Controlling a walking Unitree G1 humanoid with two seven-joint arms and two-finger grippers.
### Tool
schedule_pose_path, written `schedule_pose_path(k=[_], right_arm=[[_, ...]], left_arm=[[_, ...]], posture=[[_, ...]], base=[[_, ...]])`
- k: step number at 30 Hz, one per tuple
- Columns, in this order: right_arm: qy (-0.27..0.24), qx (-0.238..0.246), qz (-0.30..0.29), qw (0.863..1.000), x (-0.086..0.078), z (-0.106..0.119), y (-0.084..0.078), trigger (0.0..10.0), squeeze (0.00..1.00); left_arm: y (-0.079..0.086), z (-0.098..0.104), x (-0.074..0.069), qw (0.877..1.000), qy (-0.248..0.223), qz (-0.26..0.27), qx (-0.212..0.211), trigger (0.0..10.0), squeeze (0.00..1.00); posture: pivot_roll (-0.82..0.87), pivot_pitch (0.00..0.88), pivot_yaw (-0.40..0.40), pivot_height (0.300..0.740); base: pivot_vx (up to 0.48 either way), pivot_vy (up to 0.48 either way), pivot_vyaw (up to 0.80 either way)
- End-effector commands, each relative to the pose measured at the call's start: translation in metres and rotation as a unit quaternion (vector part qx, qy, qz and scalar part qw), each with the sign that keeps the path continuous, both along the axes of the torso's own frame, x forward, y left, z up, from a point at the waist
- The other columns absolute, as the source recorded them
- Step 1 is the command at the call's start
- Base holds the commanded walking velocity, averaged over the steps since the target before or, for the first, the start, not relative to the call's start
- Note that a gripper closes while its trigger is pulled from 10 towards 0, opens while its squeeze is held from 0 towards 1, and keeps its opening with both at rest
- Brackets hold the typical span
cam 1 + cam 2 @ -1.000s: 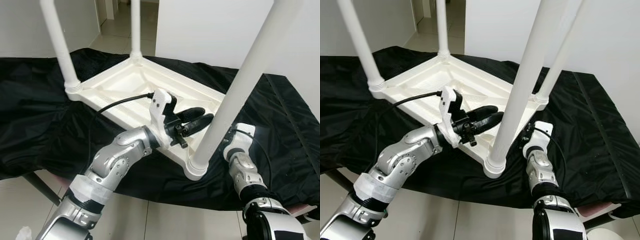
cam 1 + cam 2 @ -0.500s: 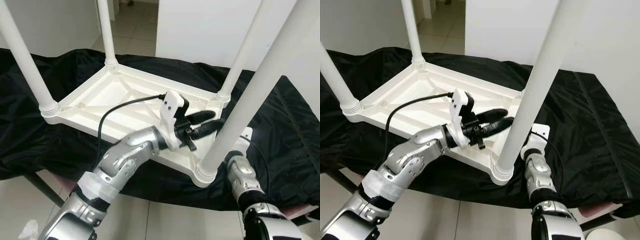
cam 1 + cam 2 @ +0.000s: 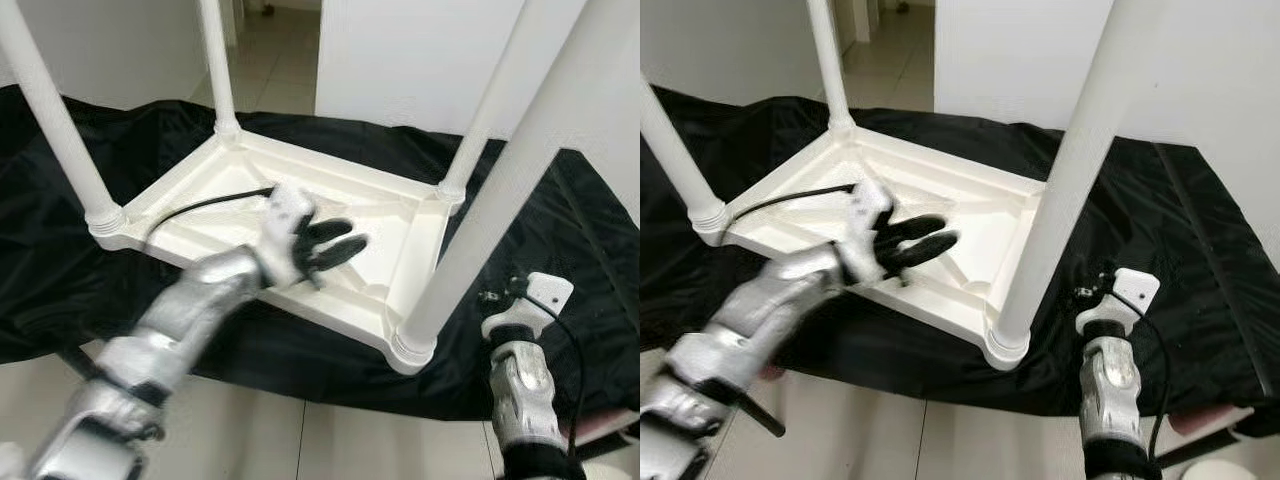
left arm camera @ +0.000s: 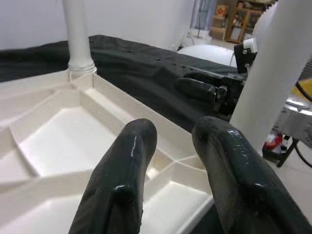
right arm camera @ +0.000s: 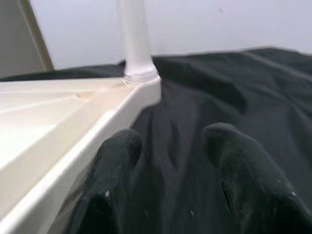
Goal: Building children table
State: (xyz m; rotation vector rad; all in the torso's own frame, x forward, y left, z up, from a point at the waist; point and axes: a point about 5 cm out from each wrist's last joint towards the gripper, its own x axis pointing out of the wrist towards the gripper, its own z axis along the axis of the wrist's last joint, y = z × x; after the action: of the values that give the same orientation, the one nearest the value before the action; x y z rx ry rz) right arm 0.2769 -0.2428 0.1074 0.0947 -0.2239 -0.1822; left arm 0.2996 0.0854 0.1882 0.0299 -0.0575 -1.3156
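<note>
Overhead, your black cloth (image 3: 90, 290) carries the white children table (image 3: 240, 190) upside down, four legs up, its near corner by the cloth's front edge. Your left gripper (image 3: 335, 243), fingers spread and empty, hovers over the ribbed underside; your right gripper (image 5: 170, 161), parted, sits beside the rim.

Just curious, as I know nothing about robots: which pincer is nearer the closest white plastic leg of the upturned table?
Right. The right pincer sits just beside that leg, over the black cloth; the left pincer hovers over the tabletop's underside.
</note>
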Motion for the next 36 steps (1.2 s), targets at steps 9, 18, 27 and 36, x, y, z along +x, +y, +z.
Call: schedule_pose_path(k=[9, 18, 27, 36], right_arm=[[0.018, -0.011, 0.007, 1.0, -0.021, -0.003, -0.005, 10.0, 0.0], [0.025, -0.008, 0.014, 1.0, -0.02, 0.001, 0.0, 10.0, 0.0], [0.035, -0.006, 0.013, 0.999, -0.025, 0.0, 0.002, 10.0, 0.0], [0.042, -0.007, 0.008, 0.999, -0.029, 0.001, 0.0, 10.0, 0.0]], left_arm=[[0.016, -0.029, -0.042, 0.987, 0.014, -0.127, 0.098, 10.0, 0.0], [-0.006, -0.055, -0.027, 0.982, -0.023, -0.074, 0.172, 10.0, 0.0], [-0.025, -0.064, -0.015, 0.973, -0.07, -0.018, 0.219, 10.0, 0.0], [-0.034, -0.069, -0.005, 0.968, -0.086, -0.011, 0.235, 10.0, 0.97]], posture=[[-0.07, 0.033, -0.026, 0.74], [-0.08, 0.023, -0.028, 0.74], [-0.1, 0.004, -0.019, 0.74], [-0.12, 0.0, -0.017, 0.74]], base=[[0.0, 0.0, 0.0], [0.0, 0.0, 0.0], [0.0, 0.0, 0.0], [0.0, 0.0, 0.0]])
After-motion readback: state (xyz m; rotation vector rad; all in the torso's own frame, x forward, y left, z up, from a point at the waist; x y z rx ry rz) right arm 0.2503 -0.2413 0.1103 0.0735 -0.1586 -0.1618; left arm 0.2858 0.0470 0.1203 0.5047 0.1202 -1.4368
